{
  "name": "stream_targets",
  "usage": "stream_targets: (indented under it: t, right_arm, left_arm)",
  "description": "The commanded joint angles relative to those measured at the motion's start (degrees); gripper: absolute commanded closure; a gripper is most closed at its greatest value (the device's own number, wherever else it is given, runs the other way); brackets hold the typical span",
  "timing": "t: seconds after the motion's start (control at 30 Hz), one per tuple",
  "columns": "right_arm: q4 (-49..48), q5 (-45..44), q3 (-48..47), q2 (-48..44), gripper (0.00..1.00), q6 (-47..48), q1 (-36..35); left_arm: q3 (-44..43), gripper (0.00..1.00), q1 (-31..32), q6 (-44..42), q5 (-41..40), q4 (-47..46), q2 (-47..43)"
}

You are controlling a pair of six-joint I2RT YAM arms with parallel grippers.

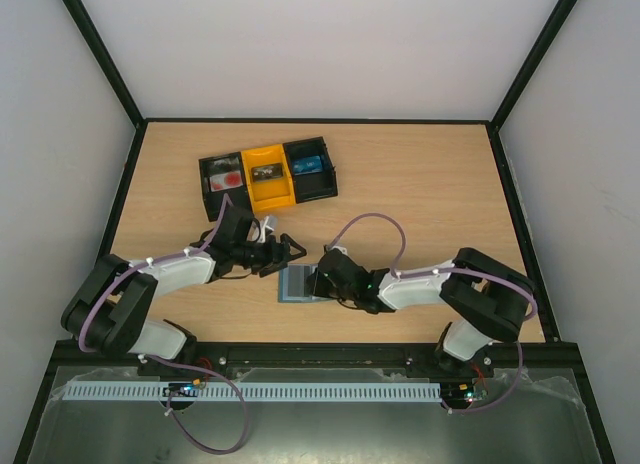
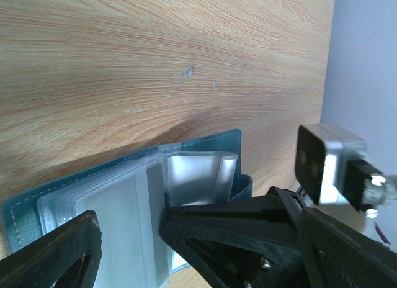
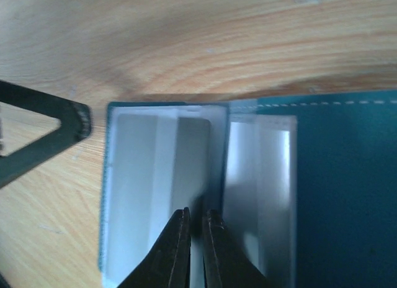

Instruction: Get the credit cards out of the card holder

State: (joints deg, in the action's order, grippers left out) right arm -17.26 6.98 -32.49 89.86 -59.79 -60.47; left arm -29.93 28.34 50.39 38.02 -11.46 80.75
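Observation:
The card holder (image 1: 298,283) lies open on the table between my two grippers, its teal cover (image 3: 347,189) down and its clear sleeves (image 2: 124,195) facing up. My left gripper (image 1: 288,254) is open and hovers above the holder's left edge. Over the holder's middle fold my right gripper (image 3: 196,212) is shut to a thin slit. I cannot tell whether it pinches a sleeve edge. A pale round-cornered rectangle (image 3: 192,157) shows inside one sleeve. A blue credit card (image 1: 310,165) lies in the tray.
A black-and-yellow three-compartment tray (image 1: 272,197) stands at the back of the table. It has a red-and-white card (image 1: 225,179) in its left bin and something small in the yellow one. Black frame posts and white walls close in the table.

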Motion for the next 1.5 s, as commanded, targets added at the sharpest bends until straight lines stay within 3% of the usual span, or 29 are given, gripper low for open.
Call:
stream_targets:
  t: [0.0,1.47]
  right_arm:
    - [-0.3,-1.0,0.2,2.6,0.93,-0.8,-0.3]
    - [-3.0,-3.7,5.5,3.4,0.96,-2.7,-0.3]
  left_arm:
    - [0.8,0.13,-0.1,-0.6,0.6,0.0,-0.7]
    - [1.4,0.12,-0.3,-0.8,1.5,0.0,-2.2]
